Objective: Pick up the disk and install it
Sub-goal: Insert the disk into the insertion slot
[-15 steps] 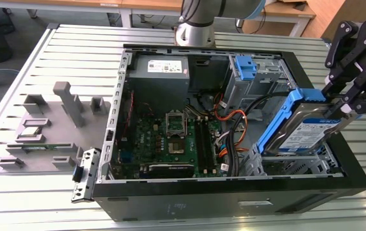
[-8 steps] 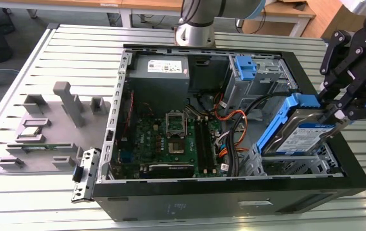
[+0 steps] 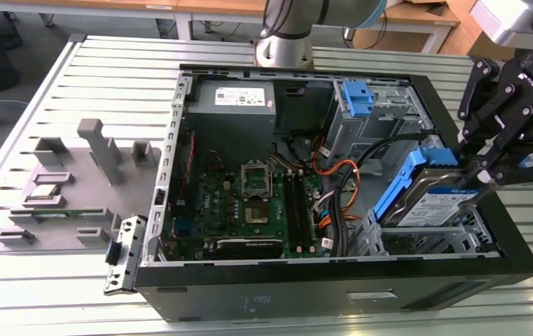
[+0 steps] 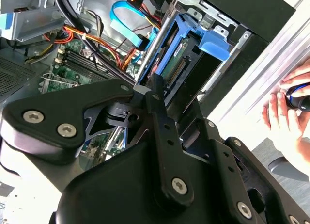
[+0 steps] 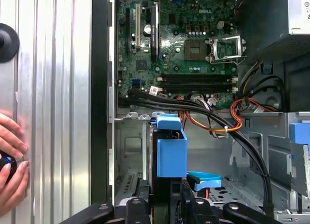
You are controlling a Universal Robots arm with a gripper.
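Observation:
The disk (image 3: pixel 427 201) is a silver drive with a white-and-blue label and blue side rails. It hangs tilted over the metal drive cage (image 3: pixel 439 243) at the corner of the open computer case (image 3: pixel 336 294) on the exterior view's right. My gripper (image 3: pixel 478 176) is shut on the disk's raised end. In the second wrist view the black fingers (image 4: pixel 156 99) clamp the disk (image 4: pixel 175 56) by its connector end. In the first wrist view the blue rail of the disk (image 5: pixel 170 153) stands straight out from the gripper (image 5: pixel 163 204) above the bay.
Black and orange cables (image 3: pixel 343 175) run beside the cage. A bare blue bracket (image 3: pixel 358 95) and a grey box (image 3: pixel 233 98) sit along the case's far edge in the exterior view, with the motherboard (image 3: pixel 247 199) below them. A grey fixture (image 3: pixel 70 183) lies outside. A person's hand (image 5: pixel 10 163) rests on the slatted table.

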